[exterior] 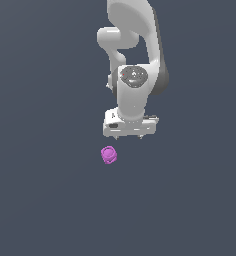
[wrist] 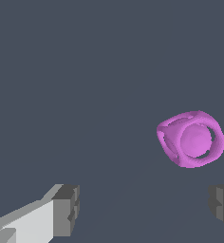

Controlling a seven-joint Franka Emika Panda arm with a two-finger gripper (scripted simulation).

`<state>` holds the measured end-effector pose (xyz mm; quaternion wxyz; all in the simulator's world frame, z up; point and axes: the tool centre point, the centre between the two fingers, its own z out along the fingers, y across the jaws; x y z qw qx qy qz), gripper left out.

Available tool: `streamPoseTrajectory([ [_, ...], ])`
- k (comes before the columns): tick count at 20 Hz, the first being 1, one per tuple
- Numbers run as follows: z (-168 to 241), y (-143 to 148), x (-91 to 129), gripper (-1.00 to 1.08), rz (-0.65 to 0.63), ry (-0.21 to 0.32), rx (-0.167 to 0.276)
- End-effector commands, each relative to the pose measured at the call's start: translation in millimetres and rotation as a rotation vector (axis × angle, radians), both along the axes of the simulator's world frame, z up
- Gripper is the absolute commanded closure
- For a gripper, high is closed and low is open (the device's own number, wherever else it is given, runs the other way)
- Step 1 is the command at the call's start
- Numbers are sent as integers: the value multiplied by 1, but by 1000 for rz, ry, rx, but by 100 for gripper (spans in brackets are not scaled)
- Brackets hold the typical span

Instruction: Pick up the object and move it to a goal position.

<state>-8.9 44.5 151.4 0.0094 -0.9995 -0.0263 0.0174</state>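
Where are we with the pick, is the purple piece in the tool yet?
Not yet. Nothing looks done: the purple object lies apart from the tool, toward the exterior view's left of it. In hand: the approach, with the jaws wide open in the wrist view and the object outside the gap. Left: align, grasp, lift, carry to the goal.

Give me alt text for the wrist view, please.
A small magenta-purple knobbly object with a ring-like rim lies on a plain dark grey surface. The tool is open, its two fingertips spread wide and not touching the object.
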Motion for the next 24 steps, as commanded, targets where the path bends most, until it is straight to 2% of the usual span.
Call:
streamPoseTrajectory([
  [1,0,0,0,-92,0,0,0],
  [9,14,-9,9,-92,-60,-36,3],
  [13,15,-9,10,-92,-67,-38,4],
  [24,3,-21,13,-92,15,-38,-1],
])
